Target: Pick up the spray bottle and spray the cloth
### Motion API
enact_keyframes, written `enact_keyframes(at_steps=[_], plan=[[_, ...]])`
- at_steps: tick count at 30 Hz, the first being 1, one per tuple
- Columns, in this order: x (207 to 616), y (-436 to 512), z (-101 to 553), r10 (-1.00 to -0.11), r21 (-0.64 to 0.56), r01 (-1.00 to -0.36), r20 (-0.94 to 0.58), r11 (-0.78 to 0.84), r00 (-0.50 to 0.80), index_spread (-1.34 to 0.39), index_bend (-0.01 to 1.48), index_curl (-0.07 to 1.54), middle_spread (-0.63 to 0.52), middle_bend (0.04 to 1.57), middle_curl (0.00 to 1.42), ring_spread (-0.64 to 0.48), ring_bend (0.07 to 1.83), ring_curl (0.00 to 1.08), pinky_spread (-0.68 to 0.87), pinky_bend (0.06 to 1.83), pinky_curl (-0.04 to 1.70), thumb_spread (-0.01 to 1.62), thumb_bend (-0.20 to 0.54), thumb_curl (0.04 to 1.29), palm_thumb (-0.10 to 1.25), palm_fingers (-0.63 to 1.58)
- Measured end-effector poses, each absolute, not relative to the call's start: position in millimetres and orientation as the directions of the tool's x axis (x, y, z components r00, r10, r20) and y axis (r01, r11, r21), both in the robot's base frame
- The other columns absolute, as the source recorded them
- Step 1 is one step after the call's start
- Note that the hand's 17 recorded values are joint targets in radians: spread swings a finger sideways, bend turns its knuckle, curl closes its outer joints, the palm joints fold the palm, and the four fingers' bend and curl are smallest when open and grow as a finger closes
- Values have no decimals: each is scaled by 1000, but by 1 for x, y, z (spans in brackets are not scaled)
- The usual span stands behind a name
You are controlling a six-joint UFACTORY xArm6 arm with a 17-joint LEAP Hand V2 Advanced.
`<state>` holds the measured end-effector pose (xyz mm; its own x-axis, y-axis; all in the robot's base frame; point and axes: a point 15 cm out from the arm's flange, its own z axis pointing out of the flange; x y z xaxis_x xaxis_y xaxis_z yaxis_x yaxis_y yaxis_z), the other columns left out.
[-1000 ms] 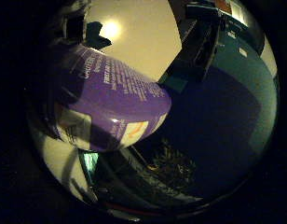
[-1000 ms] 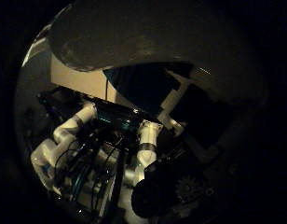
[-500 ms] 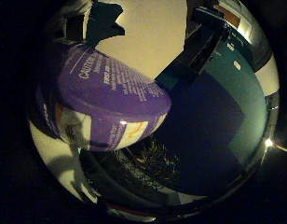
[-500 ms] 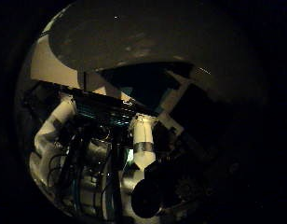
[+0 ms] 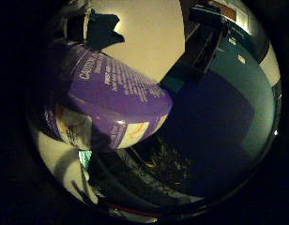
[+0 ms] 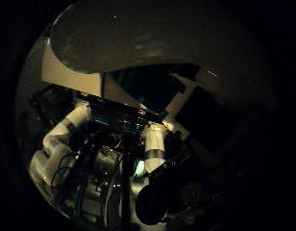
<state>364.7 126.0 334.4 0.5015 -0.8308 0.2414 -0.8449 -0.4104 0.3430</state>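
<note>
**A:** Spray bottle (image 5: 111,105) first: in the little finger side view the purple body with its printed label fills the near part of the picture, so it sits right up against the palm. Past it comes a pale flat surface (image 5: 144,42), then a dark blue expanse with a teal band (image 5: 238,79) beyond.

**B:** Is the hand holding it?

**A:** I judge so, since the bottle is that close and appears to rest on nothing (though no finger is plainly seen wrapped round it in that view). In the thumb side view the hand (image 6: 114,163) shows white and black parts bent toward the palm, and a broad rounded grey mass (image 6: 153,43), probably the bottle's side, looms over them. I'd call it clasped round the bottle.

**B:** Which step, then?

**A:** The pick-up looks done. What's in hand is carrying and aiming. Next, the nozzle has to point at the cloth and a finger has to pull the trigger without loosening the hold on the body.

**B:** Where is the cloth?

**A:** I cannot say for sure. There is a dark patterned patch (image 5: 165,164) below the bottle that might be fabric, but it is too dim to name.

**B:** Anything else hidden?

**A:** The trigger and nozzle are out of sight in both views, so I cannot tell which way the bottle points. A dark jagged shape (image 5: 103,29) by the bottle's far end is unreadable too.
</note>
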Motion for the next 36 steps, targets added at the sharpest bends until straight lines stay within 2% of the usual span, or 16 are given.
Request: enact_keyframes(at_steps=[4, 9, 15, 19, 29, 36], plan=[[371, 171, 352, -863, 230, -853, 88, -469, 498, -166, 1194, 630, -101, 1351, 606, -155, 1442, 561, -224, 1056, 1070, 1119, -11, 500, 1070, 1214], [393, 235, 377, -857, 17, -861, -106, -509, 505, -162, 1200, 632, -101, 1349, 605, -151, 1442, 560, -224, 1054, 1071, 1103, -12, 519, 1086, 1217], [410, 306, 406, -781, -195, -851, -337, -488, 526, -161, 1204, 634, -97, 1350, 604, -147, 1448, 562, -227, 1053, 1083, 1098, -12, 536, 1091, 1217], [418, 341, 422, -689, -305, -829, -460, -470, 560, -160, 1206, 633, -92, 1351, 604, -147, 1448, 562, -229, 1053, 1091, 1087, -12, 549, 1102, 1216], [438, 377, 402, -430, -412, -822, -708, -394, 561, -160, 1212, 628, -91, 1351, 604, -147, 1448, 562, -221, 1046, 1106, 1072, -12, 568, 1107, 1216], [452, 364, 348, -338, -410, -855, -794, -317, 506, -160, 1213, 626, -90, 1351, 604, -147, 1448, 562, -220, 1043, 1111, 1063, -12, 585, 1100, 1217]])
